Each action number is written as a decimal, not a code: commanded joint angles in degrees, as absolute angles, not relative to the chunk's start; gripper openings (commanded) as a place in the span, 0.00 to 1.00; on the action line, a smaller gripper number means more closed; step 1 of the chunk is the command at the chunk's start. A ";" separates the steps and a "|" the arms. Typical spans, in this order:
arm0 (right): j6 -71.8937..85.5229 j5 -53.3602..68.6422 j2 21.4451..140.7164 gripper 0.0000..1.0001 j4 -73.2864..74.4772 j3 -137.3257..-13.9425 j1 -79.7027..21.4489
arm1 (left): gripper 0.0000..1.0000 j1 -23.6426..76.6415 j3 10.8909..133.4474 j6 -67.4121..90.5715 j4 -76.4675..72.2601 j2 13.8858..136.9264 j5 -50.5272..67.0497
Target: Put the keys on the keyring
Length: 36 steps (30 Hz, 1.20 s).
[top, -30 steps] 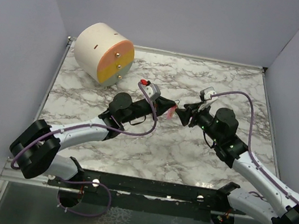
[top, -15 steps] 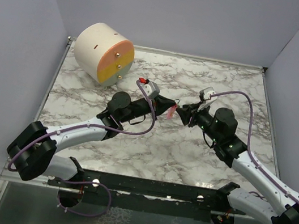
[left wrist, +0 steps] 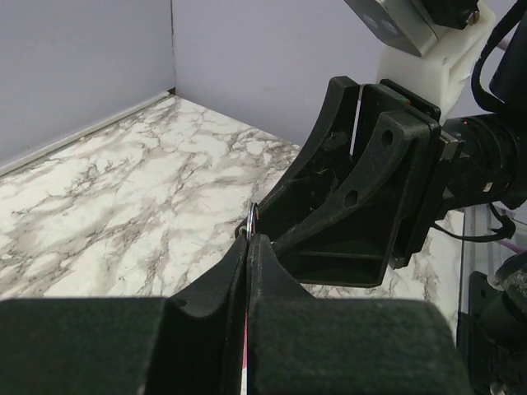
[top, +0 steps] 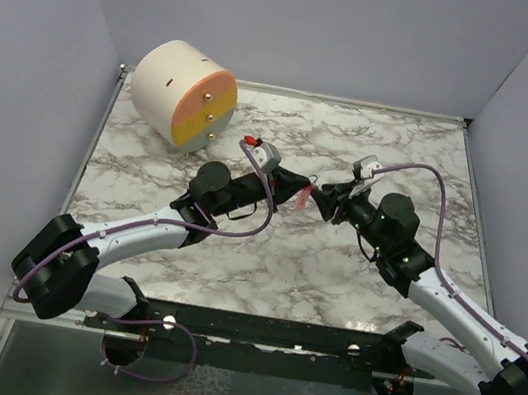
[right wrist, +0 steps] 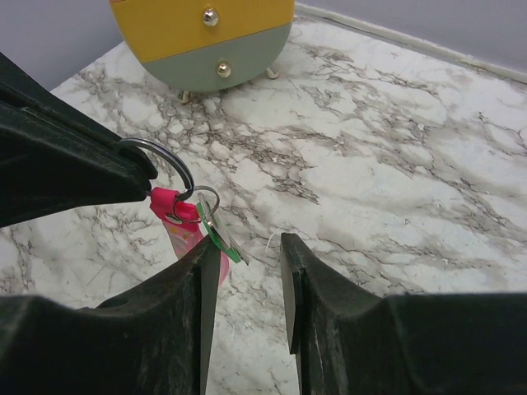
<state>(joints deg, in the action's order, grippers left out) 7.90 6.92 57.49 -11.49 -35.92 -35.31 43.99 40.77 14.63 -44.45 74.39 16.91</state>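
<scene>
My left gripper (top: 296,187) is shut on the metal keyring (left wrist: 253,219), which pokes out above its closed tips (left wrist: 249,240). In the right wrist view the keyring (right wrist: 169,164) sticks out of the left gripper's dark fingers (right wrist: 66,164). The pink-red key (right wrist: 183,232) hangs from it, and the green key (right wrist: 219,234) hangs on a small ring beside it. My right gripper (right wrist: 249,247) is open, and its left finger is right beside the green key. In the top view the two grippers meet tip to tip around the pink key (top: 301,200), above the table.
A big cream-and-orange cylinder (top: 182,95) with small metal knobs lies at the back left of the marble table (top: 234,253); it also shows in the right wrist view (right wrist: 206,33). Purple-grey walls close in the table on three sides.
My right gripper has stayed in place, close to the left gripper and the hanging keys. The left gripper has shifted slightly and still holds the ring.
</scene>
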 commanded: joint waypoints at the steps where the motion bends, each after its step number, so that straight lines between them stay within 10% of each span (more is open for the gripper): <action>1: 8.09 8.03 57.56 0.35 -15.62 -34.69 -35.37 | 0.00 43.86 42.71 15.78 -44.96 72.91 17.47; 15: 7.78 8.71 59.12 0.29 -18.49 -33.95 -35.40 | 0.00 43.86 42.57 16.26 -44.98 72.27 17.78; 22: 7.24 7.89 56.95 0.01 -18.33 -33.22 -35.38 | 0.00 43.46 42.11 15.97 -44.02 71.64 16.98; 36: 6.61 3.58 55.29 0.01 -11.09 -35.48 -35.41 | 0.00 40.03 42.42 16.00 -42.36 72.40 16.19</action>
